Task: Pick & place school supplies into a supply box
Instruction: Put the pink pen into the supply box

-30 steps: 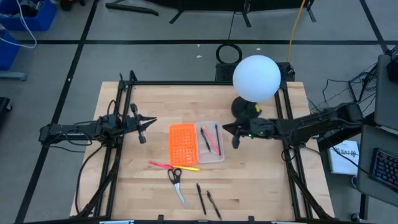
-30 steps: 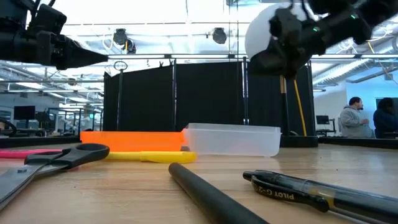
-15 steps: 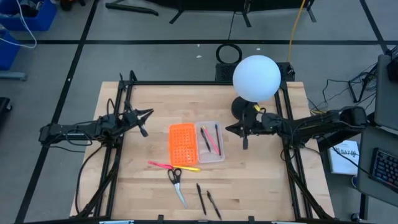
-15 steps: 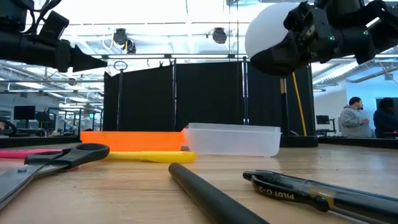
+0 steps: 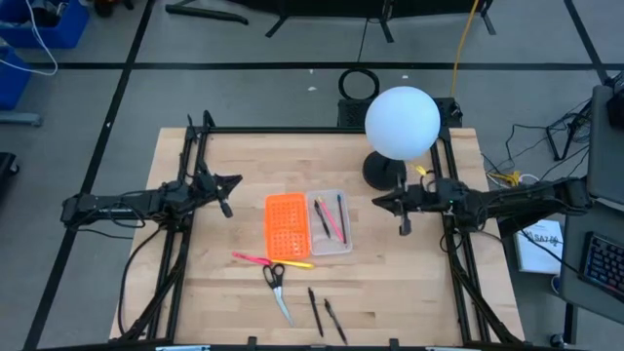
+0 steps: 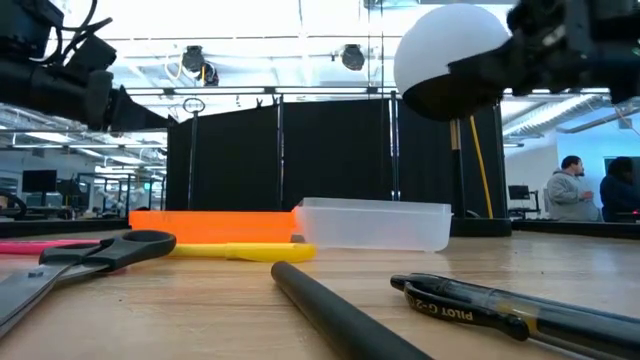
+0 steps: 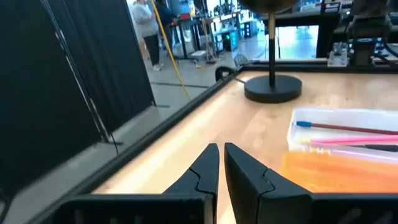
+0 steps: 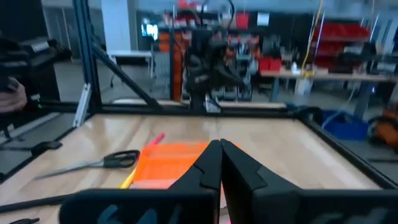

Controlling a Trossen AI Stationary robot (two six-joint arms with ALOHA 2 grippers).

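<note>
Two arms extended level above table, both empty: left gripper near left edge, fingers nearly shut; right gripper near right edge, fingers fully shut. Supply box at table centre, holding pens. Scissors, remaining pens toward front edge. Globe lamp at rear.
</note>
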